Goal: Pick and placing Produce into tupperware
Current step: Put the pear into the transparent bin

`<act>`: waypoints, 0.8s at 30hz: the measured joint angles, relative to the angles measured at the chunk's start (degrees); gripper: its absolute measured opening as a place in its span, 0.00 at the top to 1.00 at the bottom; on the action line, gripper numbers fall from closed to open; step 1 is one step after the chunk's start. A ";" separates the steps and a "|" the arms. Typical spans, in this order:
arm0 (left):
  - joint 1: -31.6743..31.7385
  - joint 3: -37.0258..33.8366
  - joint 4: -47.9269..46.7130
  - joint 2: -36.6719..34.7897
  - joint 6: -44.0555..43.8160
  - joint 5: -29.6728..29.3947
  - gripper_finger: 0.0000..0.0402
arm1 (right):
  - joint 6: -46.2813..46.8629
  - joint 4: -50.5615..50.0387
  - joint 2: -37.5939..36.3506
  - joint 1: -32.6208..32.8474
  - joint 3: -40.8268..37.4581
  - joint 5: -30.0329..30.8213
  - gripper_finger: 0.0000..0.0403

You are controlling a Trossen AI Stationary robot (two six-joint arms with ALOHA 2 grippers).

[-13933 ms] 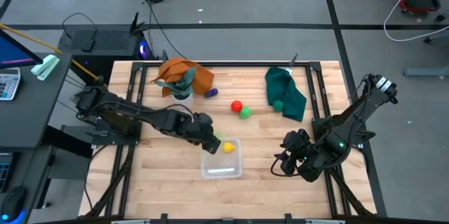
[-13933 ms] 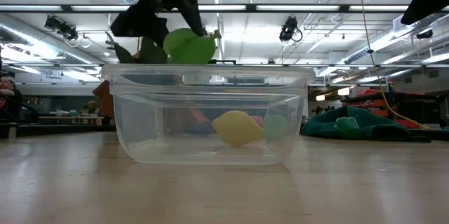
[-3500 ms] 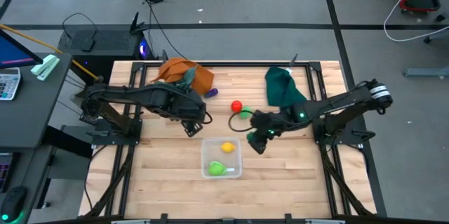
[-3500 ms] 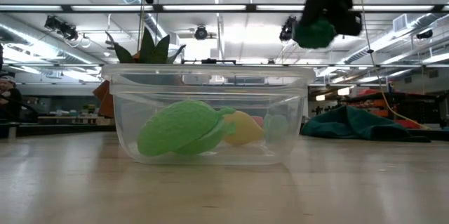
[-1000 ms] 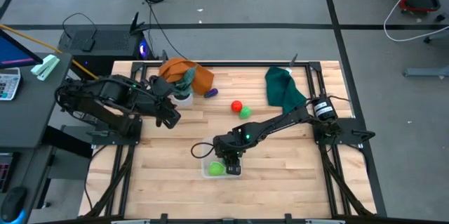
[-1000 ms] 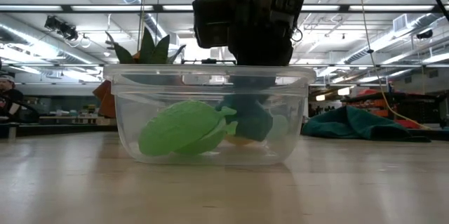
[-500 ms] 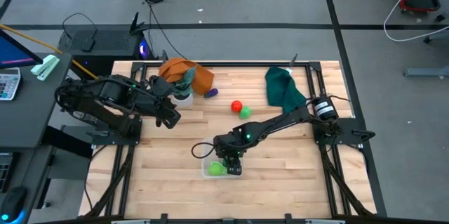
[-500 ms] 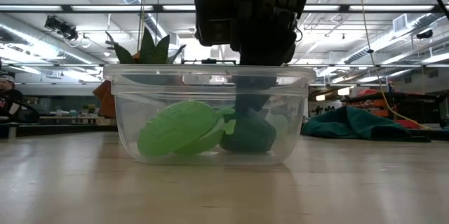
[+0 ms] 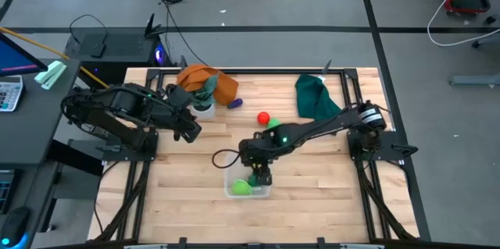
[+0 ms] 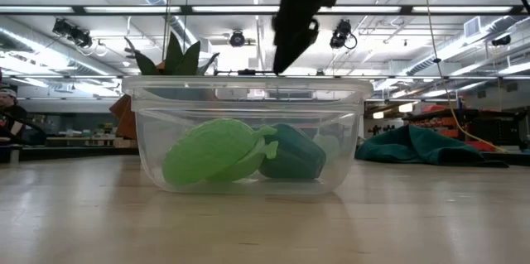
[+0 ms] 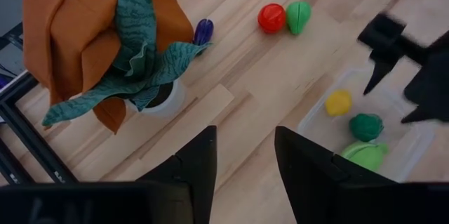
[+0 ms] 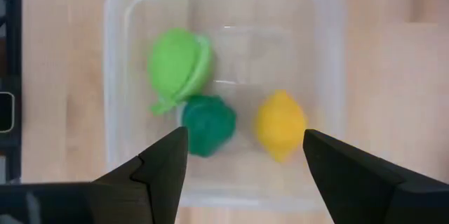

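Dark left gripper hangs over bare wood, fingers parted and empty, just beside the white pot with the plant and the orange cloth. Purple piece lies near that pot. Right gripper hovers above the clear container, fingers spread wide, holding nothing. Directly below it, inside the container: light green piece, dark green piece, yellow piece. Beyond the right gripper, red piece and green piece sit touching on the table. Dark green cloth lies farther right.
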 joint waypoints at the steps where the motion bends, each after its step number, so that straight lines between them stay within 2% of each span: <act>1: 0.00 0.00 0.02 0.00 -0.04 -0.01 0.63 | -0.21 -0.79 -0.86 -0.27 -0.02 1.08 0.40; 7: -0.68 0.00 -0.01 0.12 -0.11 -0.02 0.61 | 0.28 -5.81 -6.91 -2.02 -3.51 7.61 0.40; 13: -0.64 0.03 0.04 0.77 -0.15 -0.40 0.62 | 4.77 -6.17 -15.45 -4.99 -11.42 11.49 0.40; 24: -0.63 0.09 0.49 2.47 0.18 -2.25 0.61 | 14.87 -3.41 -28.77 -7.76 -27.45 14.30 0.40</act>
